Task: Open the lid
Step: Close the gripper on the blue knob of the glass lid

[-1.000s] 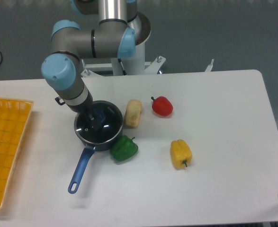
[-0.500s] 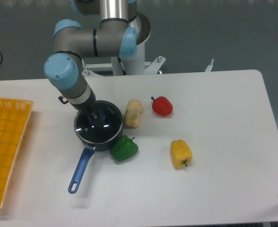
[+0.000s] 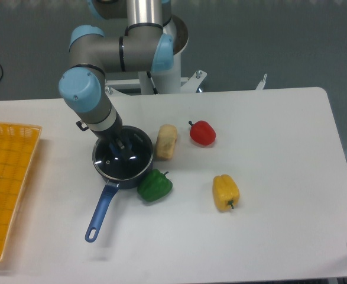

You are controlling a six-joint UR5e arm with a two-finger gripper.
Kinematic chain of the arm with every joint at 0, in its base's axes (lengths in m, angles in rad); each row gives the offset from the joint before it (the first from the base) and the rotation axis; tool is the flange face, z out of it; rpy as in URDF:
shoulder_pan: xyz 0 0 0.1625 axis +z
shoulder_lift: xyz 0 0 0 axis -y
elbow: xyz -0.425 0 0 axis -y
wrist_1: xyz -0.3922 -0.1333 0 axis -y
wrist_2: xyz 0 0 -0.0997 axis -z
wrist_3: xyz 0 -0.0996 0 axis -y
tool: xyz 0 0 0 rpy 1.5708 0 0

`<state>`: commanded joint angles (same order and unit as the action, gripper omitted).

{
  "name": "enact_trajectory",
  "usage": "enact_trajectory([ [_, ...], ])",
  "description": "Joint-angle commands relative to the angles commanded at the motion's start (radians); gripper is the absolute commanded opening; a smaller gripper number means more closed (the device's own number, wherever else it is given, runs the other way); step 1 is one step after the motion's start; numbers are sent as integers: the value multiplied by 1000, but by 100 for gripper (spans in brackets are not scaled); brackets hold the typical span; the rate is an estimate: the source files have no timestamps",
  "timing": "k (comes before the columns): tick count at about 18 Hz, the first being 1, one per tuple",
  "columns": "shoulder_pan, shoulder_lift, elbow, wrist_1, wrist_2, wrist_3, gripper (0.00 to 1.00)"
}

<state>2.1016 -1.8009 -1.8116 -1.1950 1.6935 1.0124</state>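
The white rectangular bench [image 3: 268,225] carries everything. The grey-and-light-blue robot arm [image 3: 93,100] reaches down from the back; over the last second its wrist has drifted slightly to the right. At the left edge lies a shallow orange plastic tray [image 3: 7,183].

The dark blue long-handled saucepan [image 3: 121,163] stands just left of centre, its handle running toward the front-left. On it lies the round transparent glass lid [image 3: 126,158] with its thin metal rim, seated flat and level on the pan, in the same place as a second ago. So the lid is not yet raised.

The gripper [image 3: 121,144] is down over the back part of the lid, where the blue knob showed a second ago; now the fingers cover it. I cannot tell whether the fingers are spread or pressed onto the knob. Judging by the arm's shift, this looks like the grasp being settled, with the lift to follow.

Around the pan: a green bell pepper [image 3: 155,185] touching its front-right side, a pale yellow-white vegetable [image 3: 166,141] just beside its right rim, a red bell pepper [image 3: 202,132] farther right, and a yellow bell pepper [image 3: 226,191] well apart.
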Motion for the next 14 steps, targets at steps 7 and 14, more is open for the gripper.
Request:
enact_trajectory([
  [7, 0, -6, 9, 17, 5, -6, 78],
  [14, 2, -9, 11, 17, 5, -3, 61],
])
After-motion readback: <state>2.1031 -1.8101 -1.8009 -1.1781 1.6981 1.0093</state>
